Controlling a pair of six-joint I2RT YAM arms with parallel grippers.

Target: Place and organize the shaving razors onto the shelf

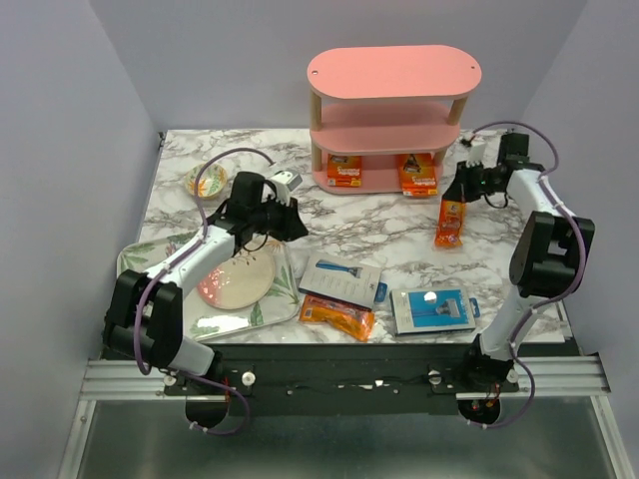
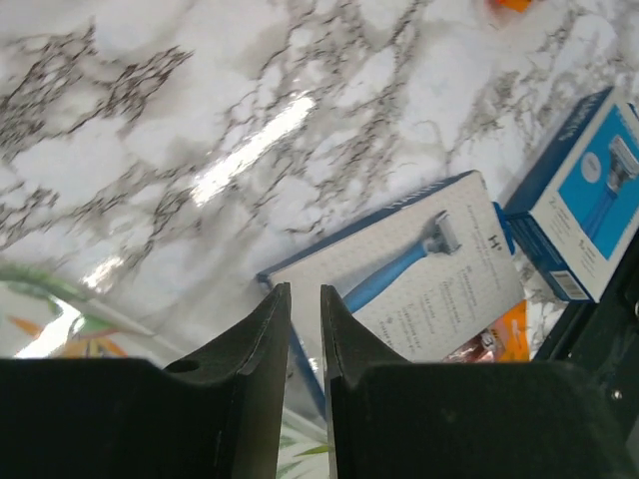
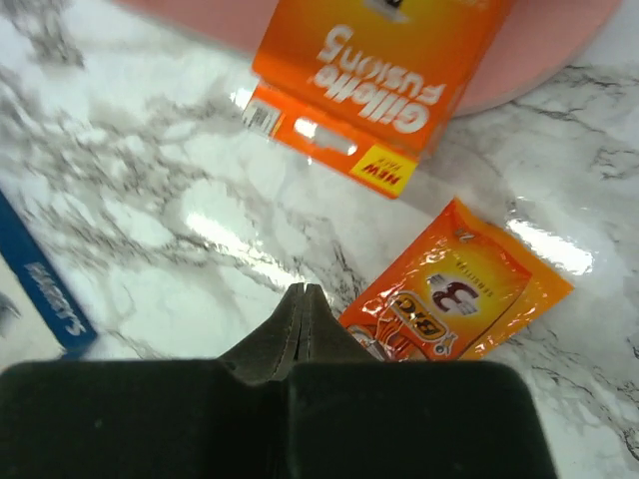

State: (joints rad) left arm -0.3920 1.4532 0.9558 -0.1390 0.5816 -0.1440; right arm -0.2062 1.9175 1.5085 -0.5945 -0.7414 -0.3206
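Observation:
The pink shelf [image 1: 393, 72] stands at the back with two orange razor packs [image 1: 344, 170] [image 1: 417, 172] on its bottom board. In the right wrist view one of them reads Gillette Fusion5 [image 3: 384, 70]. A third orange packet [image 1: 450, 222] [image 3: 454, 289] lies on the marble just beside my right gripper [image 1: 462, 188] [image 3: 303, 290], which is shut on nothing. Near the front lie a grey razor card [image 1: 340, 279] [image 2: 419, 264], a blue card [image 1: 431, 309] [image 2: 589, 195] and an orange packet [image 1: 337, 316] [image 2: 504, 334]. My left gripper [image 1: 293, 228] [image 2: 305, 291] hovers above the grey card's corner, a narrow gap between its empty jaws.
A floral tray [image 1: 258, 317] at the front left holds a pink plate [image 1: 237, 282], under my left arm. A small patterned bowl [image 1: 205, 182] sits at the back left. The tray's rim [image 2: 60, 319] shows in the left wrist view.

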